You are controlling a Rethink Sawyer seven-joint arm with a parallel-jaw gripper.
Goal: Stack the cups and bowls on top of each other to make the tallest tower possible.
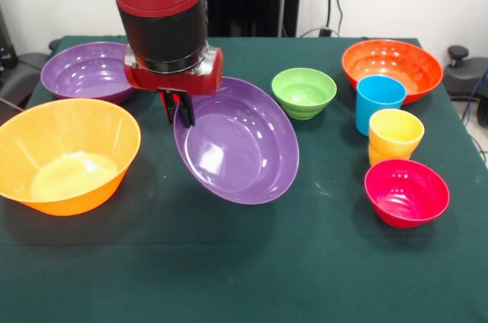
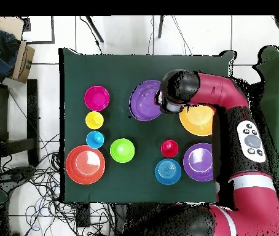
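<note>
I'm seeing the pincer (image 1: 180,110) clamping the rim of a purple bowl (image 1: 238,144), holding it tilted above the bench (image 1: 229,262). The yellow-orange bowl (image 1: 65,154) is sitting beside the pincer, the second purple bowl (image 1: 84,71) behind it.

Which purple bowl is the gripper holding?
The tilted purple bowl mid-table, rim pinched by the gripper. The other purple bowl sits flat, untouched.

Bright, even light from above puts white glare spots on the tilted purple bowl (image 1: 236,144) and the yellow-orange bowl (image 1: 67,154); soft shadows spread over the green table (image 1: 252,262).
</note>
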